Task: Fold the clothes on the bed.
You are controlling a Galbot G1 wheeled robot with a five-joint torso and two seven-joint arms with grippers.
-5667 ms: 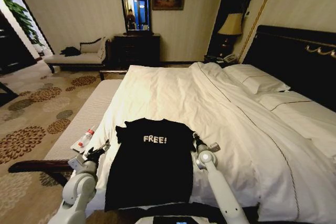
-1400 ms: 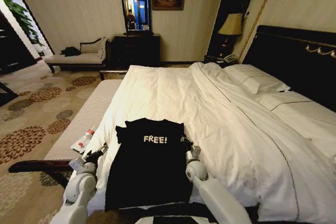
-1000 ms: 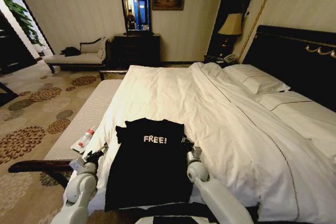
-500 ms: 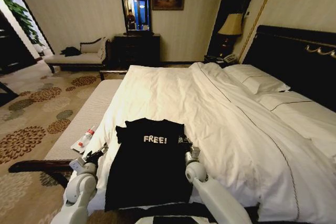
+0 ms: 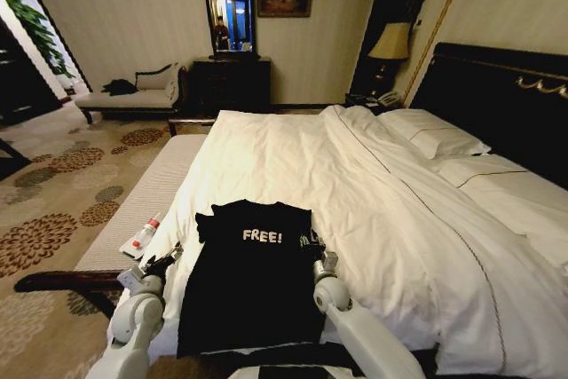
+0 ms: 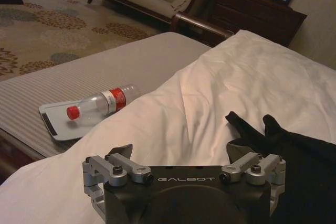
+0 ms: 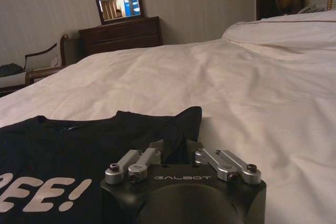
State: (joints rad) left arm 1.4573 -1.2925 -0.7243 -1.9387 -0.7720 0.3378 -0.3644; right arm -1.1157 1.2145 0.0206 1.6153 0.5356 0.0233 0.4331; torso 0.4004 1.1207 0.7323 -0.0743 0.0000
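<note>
Shirt: the black T-shirt (image 5: pixel 251 277) lies flat, "FREE!" up, near the foot edge of the bed (image 5: pixel 355 175).
Right gripper: the right gripper (image 5: pixel 312 244) sits on the shirt's right sleeve; in the right wrist view its fingers (image 7: pixel 157 148) look drawn in over a bit of black cloth, though a firm hold is my guess.
Left gripper: the left gripper (image 5: pixel 167 257) hangs just off the shirt's left edge, fingers spread, holding nothing.
Doing it well: lift the sleeve low and carry it straight across toward the lettering, keeping the body flat.
Change: 5.7 s ago the right sleeve lay spread out; now it is tucked inward.
Nearby: a water bottle (image 6: pixel 100 103) rests on the bench.
</note>
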